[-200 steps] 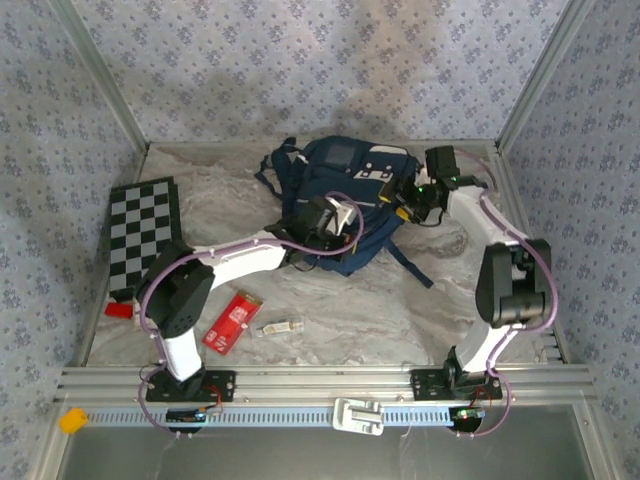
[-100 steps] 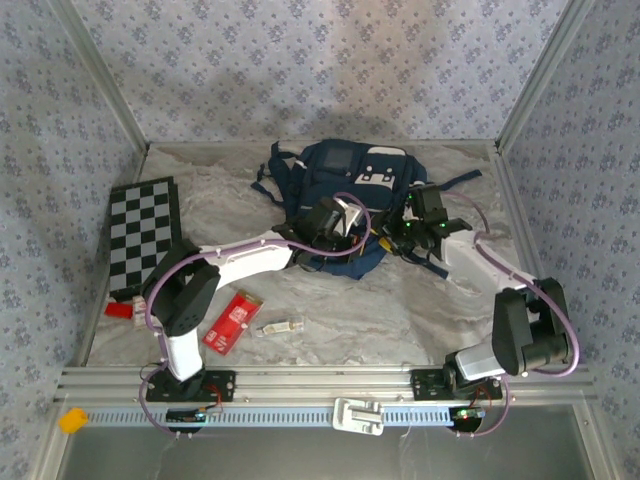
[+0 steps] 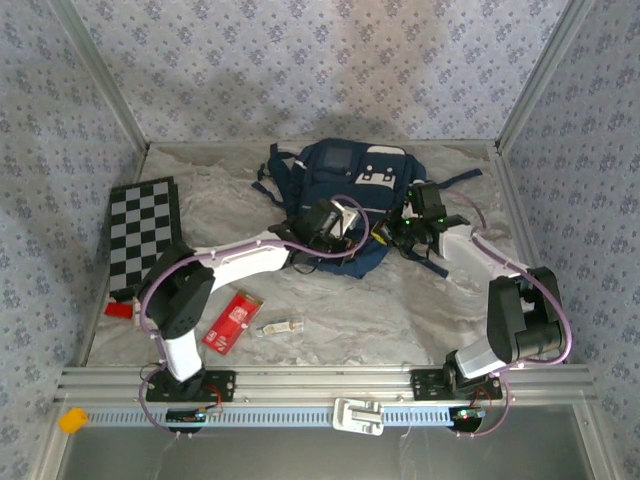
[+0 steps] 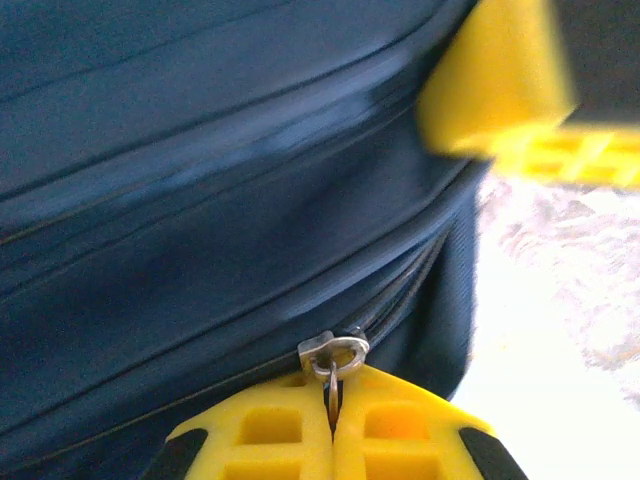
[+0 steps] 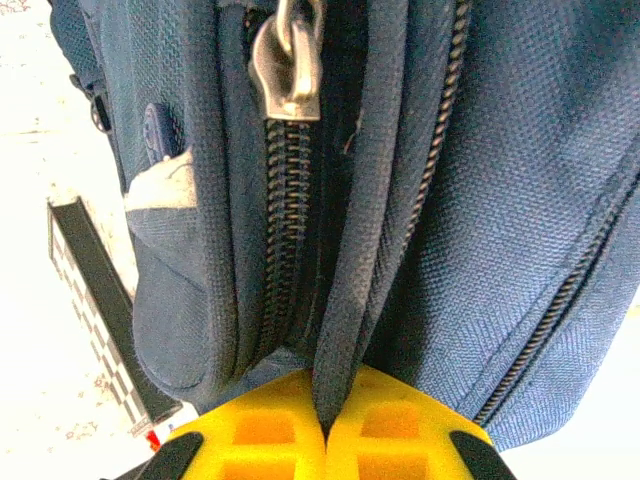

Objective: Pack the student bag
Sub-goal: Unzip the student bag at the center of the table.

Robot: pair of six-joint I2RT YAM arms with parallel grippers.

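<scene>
A navy student bag [image 3: 345, 185] lies flat on a marbled table [image 3: 400, 310], at 12 o'clock from the arm bases and towards the far edge. Its long axis runs roughly from 12 to 6 o'clock, leaning a little. The end with the white patch [image 3: 380, 168] points to 12 o'clock, and dark straps trail out at 10 and 2 o'clock.

The left gripper [image 3: 345, 232] reaches in from 7 o'clock to the bag's near end. In the left wrist view its yellow fingers [image 4: 390, 425] are pressed together, pinching a small metal zip pull [image 4: 334, 358] at the bag's lower seam.

The right gripper [image 3: 392, 232] comes in from 4 o'clock to the bag's near right corner. In the right wrist view its yellow fingers [image 5: 395, 425] are closed tight on a thick seam ridge of the student bag [image 5: 520, 200], beside a closed zip with its metal slider [image 5: 288, 60] above.

A black-and-white chequered board [image 3: 140, 235] lies at 9 o'clock. A red packet [image 3: 228, 320] and a small pale item [image 3: 280, 326] lie at 7 o'clock, near the left arm's base.
</scene>
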